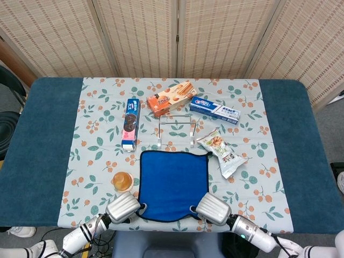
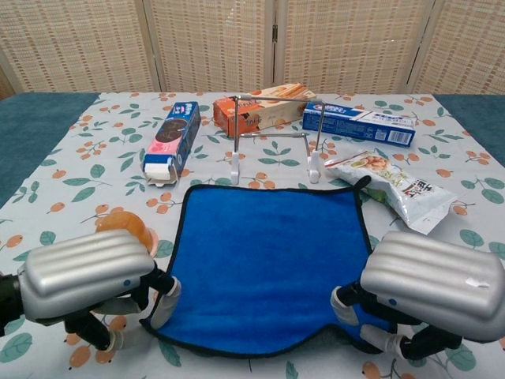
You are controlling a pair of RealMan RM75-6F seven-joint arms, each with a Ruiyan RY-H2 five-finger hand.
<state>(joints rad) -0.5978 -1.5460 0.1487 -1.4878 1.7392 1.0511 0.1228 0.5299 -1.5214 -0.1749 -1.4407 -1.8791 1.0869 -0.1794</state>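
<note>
In the head view, we see the blue cloth (image 1: 173,184) lying flat just in front of the wire rack (image 1: 177,130), with our left hand (image 1: 123,207) at its near left corner and our right hand (image 1: 213,208) at its near right corner. The near hem bows outward between the two hands, so we judge that the grips may be uneven; one corner could slip free if the pinch is shallow. The orange jelly cup (image 1: 122,181) sits just left of the cloth, close to the left hand, and could be knocked. The fingers are hidden under the hand backs here.

In the chest view, the left hand (image 2: 88,276) has a fingertip (image 2: 165,302) on the cloth (image 2: 268,253) edge, and the right hand (image 2: 430,286) curls its fingers at the other corner. We cannot tell whether either hand truly clamps the fabric. The snack bag (image 2: 398,188), right of the rack (image 2: 274,136), lies near the cloth's far corner and could be dragged.
</note>
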